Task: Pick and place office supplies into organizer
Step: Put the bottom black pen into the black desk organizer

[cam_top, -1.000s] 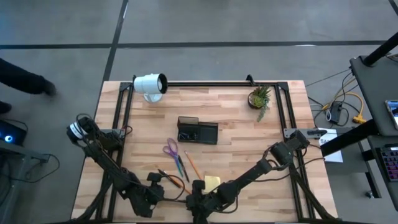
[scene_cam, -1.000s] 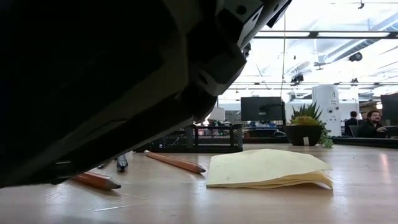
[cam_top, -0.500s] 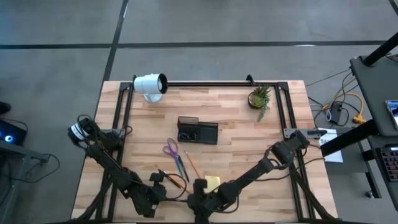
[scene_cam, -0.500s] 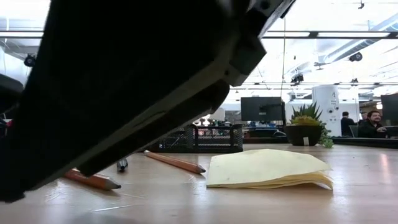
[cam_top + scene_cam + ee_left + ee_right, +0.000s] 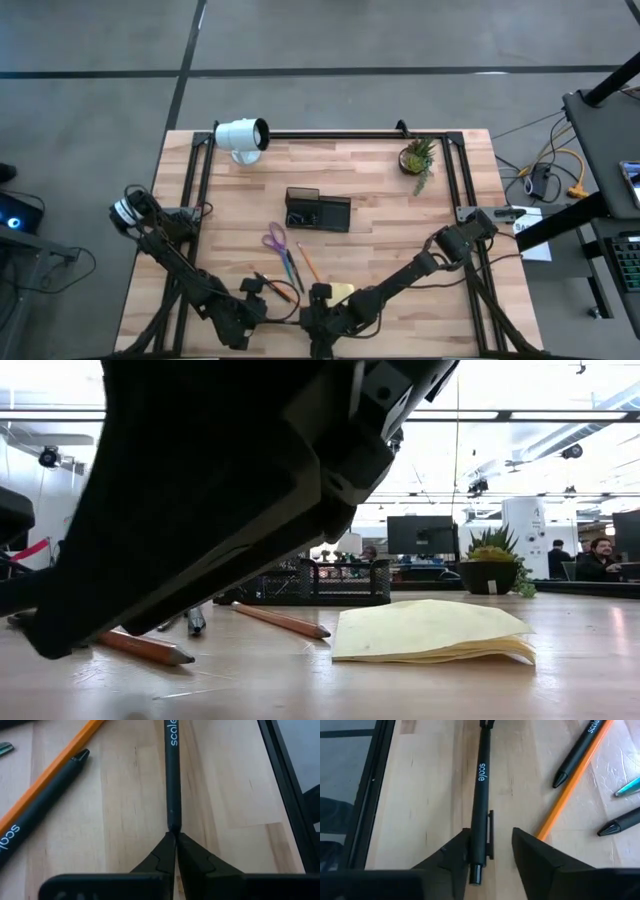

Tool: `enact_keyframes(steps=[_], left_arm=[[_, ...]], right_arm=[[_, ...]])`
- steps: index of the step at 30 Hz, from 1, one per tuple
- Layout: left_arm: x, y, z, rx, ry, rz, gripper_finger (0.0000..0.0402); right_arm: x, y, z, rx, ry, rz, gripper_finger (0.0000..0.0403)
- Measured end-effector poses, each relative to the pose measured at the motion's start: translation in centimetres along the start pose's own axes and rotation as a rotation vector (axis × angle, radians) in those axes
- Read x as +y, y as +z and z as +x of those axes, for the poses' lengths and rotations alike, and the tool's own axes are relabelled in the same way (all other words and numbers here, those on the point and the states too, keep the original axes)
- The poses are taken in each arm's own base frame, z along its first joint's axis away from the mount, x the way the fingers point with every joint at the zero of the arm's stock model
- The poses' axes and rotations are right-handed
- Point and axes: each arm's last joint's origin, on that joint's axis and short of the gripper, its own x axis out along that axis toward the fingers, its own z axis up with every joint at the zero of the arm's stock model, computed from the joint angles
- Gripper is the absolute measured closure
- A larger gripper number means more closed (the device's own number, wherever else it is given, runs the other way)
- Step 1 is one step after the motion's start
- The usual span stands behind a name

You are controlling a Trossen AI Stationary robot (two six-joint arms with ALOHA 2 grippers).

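Note:
A black pen marked "scale" (image 5: 481, 795) lies on the wood near the table's near edge, between my two grippers. My left gripper (image 5: 173, 834) is shut on one end of it. My right gripper (image 5: 490, 850) is open, with a finger on either side of the pen's clip end; whether they touch it I cannot tell. An orange pencil (image 5: 570, 785) and other black pens (image 5: 580, 755) lie beside it. The yellow sticky-note pad (image 5: 430, 632) lies flat by the right gripper. Purple scissors (image 5: 274, 240) lie farther in. The black organizer (image 5: 317, 210) stands mid-table. My left gripper pinches the black pen's narrow end (image 5: 173, 822) between its two fingertips. The fingers run along the pen, tilted steeply down, coming from the table's left. The rest of the pen reaches away toward the right gripper, close over the wood.
A white lamp-like cylinder (image 5: 242, 135) stands at the far left corner and a small potted plant (image 5: 417, 157) at the far right. Black frame rails (image 5: 460, 190) run along the table's sides and near edge. People sit in the room beyond the table.
My left gripper has shifted slightly toward the table's right, closer to the right gripper. The right gripper's body has shifted in the low view, and the arm now covers more of the sticky-note pad in the high view.

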Motion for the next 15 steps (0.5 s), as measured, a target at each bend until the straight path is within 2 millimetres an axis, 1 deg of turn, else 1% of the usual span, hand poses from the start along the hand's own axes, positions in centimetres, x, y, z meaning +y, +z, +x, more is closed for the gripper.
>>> enact_keyframes(steps=[5, 8, 11, 15], left_arm=[[0.13, 0.06, 0.05, -0.001, 0.002, -0.004, 0.0401], [0.16, 0.09, 0.06, -0.001, 0.003, -0.005, 0.0401], [0.16, 0.09, 0.06, -0.001, 0.003, -0.005, 0.0401], [0.12, 0.21, -0.19, 0.000, -0.007, -0.006, 0.0401]], right_arm=[[-0.02, 0.01, -0.02, 0.002, 0.001, -0.001, 0.0330], [-0.10, 0.06, -0.03, 0.003, 0.000, -0.001, 0.0353], [-0.17, 0.13, -0.03, 0.003, 0.001, 0.000, 0.0365], [-0.43, 0.45, -0.35, 0.008, -0.004, 0.000, 0.0365]])
